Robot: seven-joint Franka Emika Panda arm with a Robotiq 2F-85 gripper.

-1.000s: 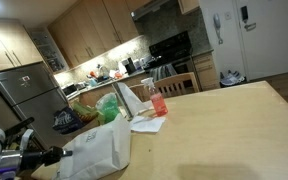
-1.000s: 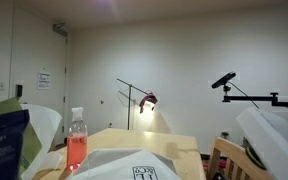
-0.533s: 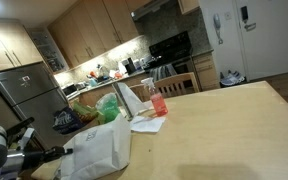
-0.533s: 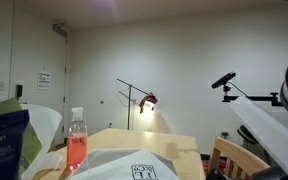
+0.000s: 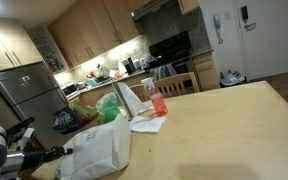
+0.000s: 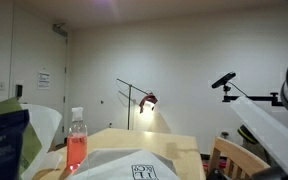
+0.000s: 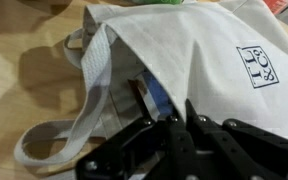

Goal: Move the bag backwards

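where the off-white bag [image 5: 99, 150] slumps at the edge of the desk [image 5: 224, 130], apart from the red bottle [image 5: 159, 100], the gripper [image 7: 180, 128] is pressed together, pinching fabric by the bag's open mouth.

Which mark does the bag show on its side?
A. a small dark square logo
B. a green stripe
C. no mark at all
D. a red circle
A: in the wrist view the bag bears a small dark square logo on its off-white fabric.
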